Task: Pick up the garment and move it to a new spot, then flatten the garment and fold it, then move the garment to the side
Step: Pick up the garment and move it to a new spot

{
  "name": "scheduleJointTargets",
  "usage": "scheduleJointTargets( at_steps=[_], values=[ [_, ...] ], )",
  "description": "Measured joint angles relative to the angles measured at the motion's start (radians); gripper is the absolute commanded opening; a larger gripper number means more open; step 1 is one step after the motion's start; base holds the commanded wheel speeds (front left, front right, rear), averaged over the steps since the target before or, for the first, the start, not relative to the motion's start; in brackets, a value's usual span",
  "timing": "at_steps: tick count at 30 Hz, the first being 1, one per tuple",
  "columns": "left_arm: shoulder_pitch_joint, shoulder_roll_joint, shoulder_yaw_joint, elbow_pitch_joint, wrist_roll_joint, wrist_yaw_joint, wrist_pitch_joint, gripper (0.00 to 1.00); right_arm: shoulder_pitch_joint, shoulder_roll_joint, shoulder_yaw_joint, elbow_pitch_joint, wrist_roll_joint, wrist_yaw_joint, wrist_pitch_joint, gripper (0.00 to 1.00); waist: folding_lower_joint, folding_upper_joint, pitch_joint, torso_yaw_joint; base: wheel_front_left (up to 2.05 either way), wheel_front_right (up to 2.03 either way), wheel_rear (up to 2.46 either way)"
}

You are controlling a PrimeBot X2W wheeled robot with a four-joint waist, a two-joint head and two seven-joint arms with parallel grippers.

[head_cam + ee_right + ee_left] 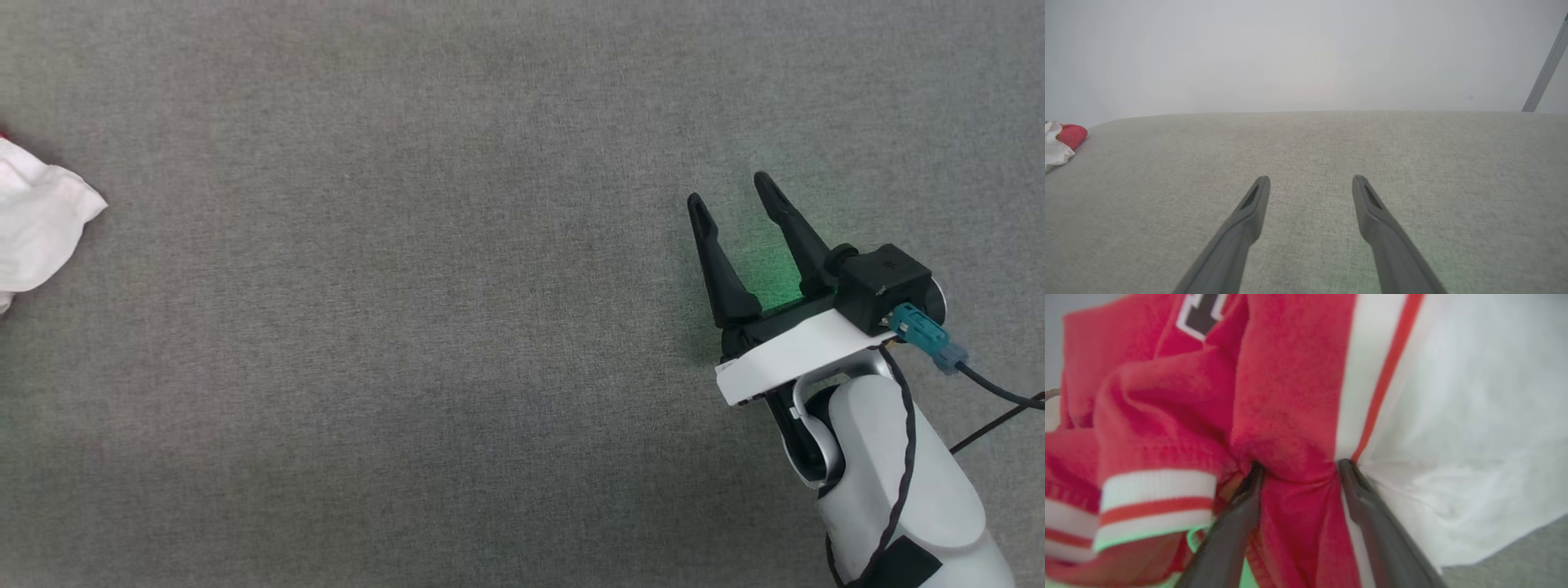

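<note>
Only one garment shows, red fold between the left jaws.

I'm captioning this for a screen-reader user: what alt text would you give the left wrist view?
Close up, the left gripper presses into a crumpled red garment with a white panel and red-and-white striped trim, its dark jaws apart with a fold of red cloth between them. A grey surface shows at lower right.

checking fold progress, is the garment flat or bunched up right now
Bunched. The left wrist view shows the garment heaped in overlapping red folds, and its white part is wrinkled too.
</note>
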Motion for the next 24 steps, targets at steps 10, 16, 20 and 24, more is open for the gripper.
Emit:
scheduleJointTargets(
  at_steps=[10, 16, 20, 24],
  values=[
    [0.035, -0.001, -0.094, -0.071, 0.011, -0.003, -0.259, 0.00, 0.027, 0.010, -0.002, 0.017, 0.006, 0.000, 0.000, 1.00, 0.0000, -0.0001, -0.110, 0.016, 0.00, 0.00, 0.00],
    [0.021, 0.005, -0.160, -0.191, -0.013, -0.005, -0.345, 0.00, 0.070, 0.026, -0.023, 0.024, 0.016, 0.000, 0.000, 1.00, 0.0000, -0.0001, -0.196, 0.018, 0.00, 0.00, 0.00],
    [0.018, -0.008, -0.221, -0.328, -0.041, -0.005, -0.337, 0.00, 0.105, 0.035, -0.042, 0.023, 0.022, 0.000, 0.000, 1.00, 0.0000, -0.0001, -0.241, 0.008, 0.00, 0.00, 0.00],
    [0.021, -0.039, -0.267, -0.477, -0.089, -0.005, -0.293, 0.00, 0.124, 0.049, -0.053, 0.016, 0.032, 0.000, 0.000, 1.00, 0.0000, -0.0001, -0.255, -0.026, 0.00, 0.00, 0.00]
  ],
)
